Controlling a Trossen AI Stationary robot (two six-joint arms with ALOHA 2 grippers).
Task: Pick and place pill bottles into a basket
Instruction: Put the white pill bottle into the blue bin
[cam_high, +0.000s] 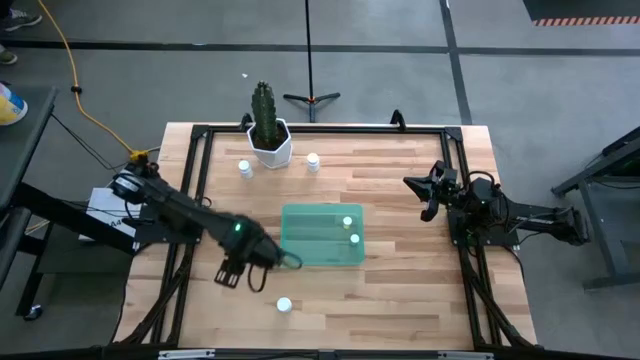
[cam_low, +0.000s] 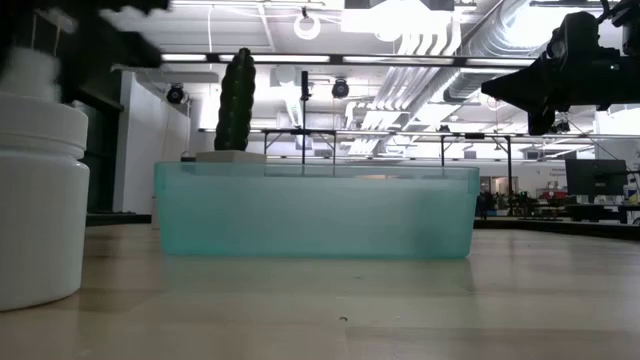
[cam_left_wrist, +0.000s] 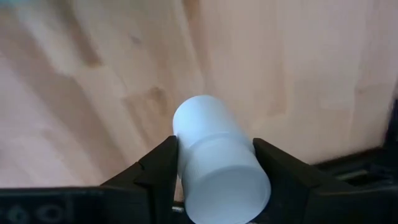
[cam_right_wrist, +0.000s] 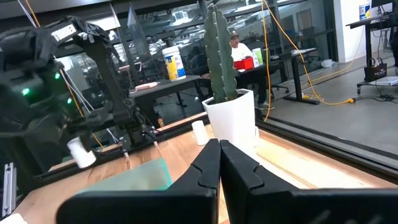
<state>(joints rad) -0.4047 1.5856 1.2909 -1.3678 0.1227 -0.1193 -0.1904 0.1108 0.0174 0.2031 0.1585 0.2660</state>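
Observation:
My left gripper (cam_high: 230, 273) hangs over the table's near left, beside the near left corner of the green basket (cam_high: 322, 236), shut on a white pill bottle (cam_left_wrist: 217, 165). The bottle also shows in the right wrist view (cam_right_wrist: 81, 152). Two bottles (cam_high: 347, 222) (cam_high: 354, 239) lie in the basket. One bottle (cam_high: 284, 305) stands on the table near the front edge and looms large in the low view (cam_low: 35, 190). Two more (cam_high: 244, 167) (cam_high: 313, 160) stand by the cactus pot. My right gripper (cam_right_wrist: 219, 155) is shut and empty, raised at the table's right (cam_high: 425, 195). My left gripper pinches the bottle's body (cam_left_wrist: 186, 180) between its two fingers, one finger on each side. The bottle lies along the fingers, its base (cam_left_wrist: 199, 118) pointing away from the wrist and past the fingertips. The fingers slant downward. The bottle is lifted clear of the table.
A white hexagonal pot with a green cactus (cam_high: 268, 135) stands at the far edge, left of the middle. A black frame (cam_high: 200, 135) runs round the table's edges. Bare wood lies between the basket and the right arm.

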